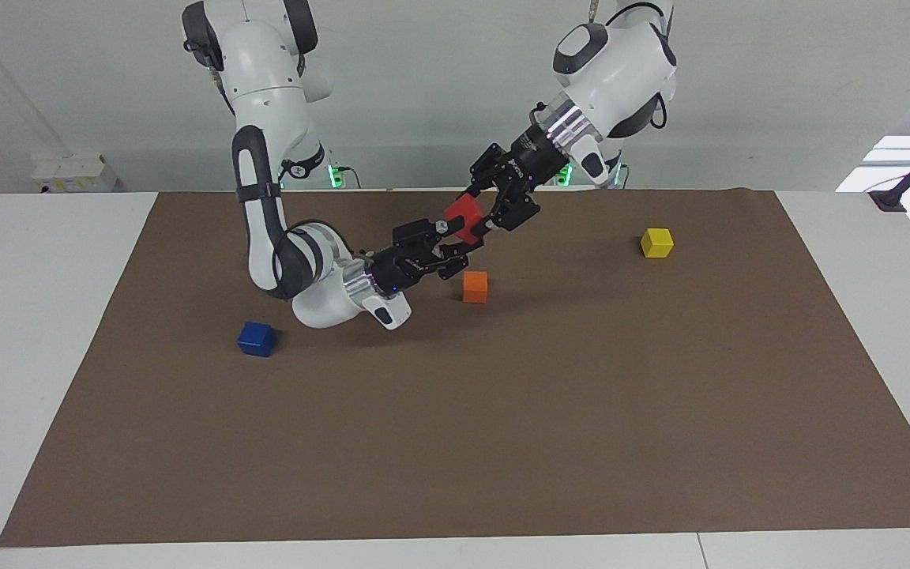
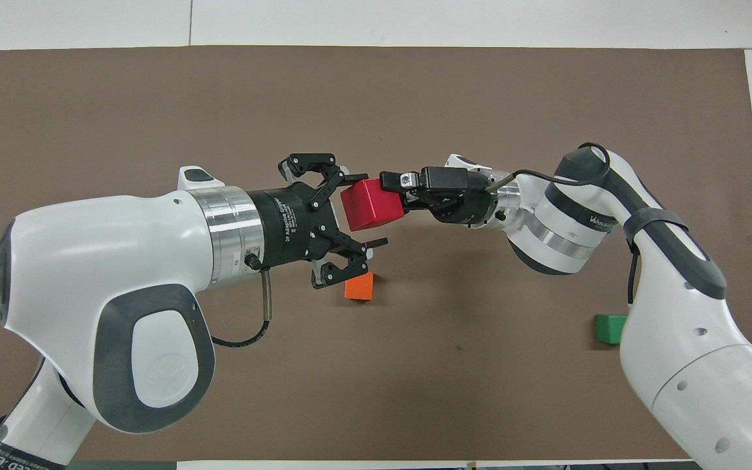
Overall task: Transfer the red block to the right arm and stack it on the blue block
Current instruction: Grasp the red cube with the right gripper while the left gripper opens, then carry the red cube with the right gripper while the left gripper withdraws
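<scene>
Both grippers (image 2: 360,219) meet at red block (image 2: 369,204).

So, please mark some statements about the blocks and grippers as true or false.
1. The right gripper is shut on the red block. True.
2. The left gripper is open. True.
3. The red block rests on the mat. False: it is held in the air.
4. The blue block carries another block. False: nothing is on it.
5. The orange block lies on the mat. True.
</scene>
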Robot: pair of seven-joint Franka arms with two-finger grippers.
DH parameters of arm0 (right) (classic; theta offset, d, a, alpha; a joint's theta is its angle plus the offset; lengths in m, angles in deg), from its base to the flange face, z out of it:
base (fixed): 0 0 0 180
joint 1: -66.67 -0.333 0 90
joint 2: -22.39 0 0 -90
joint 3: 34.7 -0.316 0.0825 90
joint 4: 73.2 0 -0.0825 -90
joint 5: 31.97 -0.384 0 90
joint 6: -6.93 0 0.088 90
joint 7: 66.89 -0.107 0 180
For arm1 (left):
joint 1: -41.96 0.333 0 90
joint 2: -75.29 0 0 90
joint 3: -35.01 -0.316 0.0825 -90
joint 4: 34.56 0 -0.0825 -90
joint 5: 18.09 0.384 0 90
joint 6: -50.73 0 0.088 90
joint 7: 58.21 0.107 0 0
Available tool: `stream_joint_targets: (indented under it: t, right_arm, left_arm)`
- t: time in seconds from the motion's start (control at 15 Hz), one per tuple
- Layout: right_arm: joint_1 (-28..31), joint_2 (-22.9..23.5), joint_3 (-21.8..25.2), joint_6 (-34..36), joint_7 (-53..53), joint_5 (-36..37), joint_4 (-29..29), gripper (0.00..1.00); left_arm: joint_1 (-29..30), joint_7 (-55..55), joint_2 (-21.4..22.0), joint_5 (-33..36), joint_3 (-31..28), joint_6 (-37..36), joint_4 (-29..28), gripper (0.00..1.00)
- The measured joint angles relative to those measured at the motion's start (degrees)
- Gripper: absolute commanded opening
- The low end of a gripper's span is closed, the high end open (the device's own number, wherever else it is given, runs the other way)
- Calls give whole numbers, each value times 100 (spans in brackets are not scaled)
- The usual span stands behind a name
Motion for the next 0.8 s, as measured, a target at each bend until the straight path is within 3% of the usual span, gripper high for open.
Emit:
stream_joint_targets:
  t: [0.27, 0.4, 0.67, 0.8]
  right_arm:
    - [178, -321, 22, -597, -719, 119, -43, 0]
    - [458, -592, 37, -1171, -1318, 734, -149, 0]
    - [1030, -1335, 89, -2811, -2917, 3245, -540, 0]
    - [1214, -1637, 136, -3317, -3627, 4644, -698, 0]
  left_arm:
    - [268, 37, 97, 17, -50, -407, 0, 100]
    - [532, 346, 171, 110, -70, -694, -9, 100]
    - [1008, 1123, 269, 627, -88, -983, -212, 100]
    - [1193, 1522, 304, 1003, -92, -1027, -323, 100]
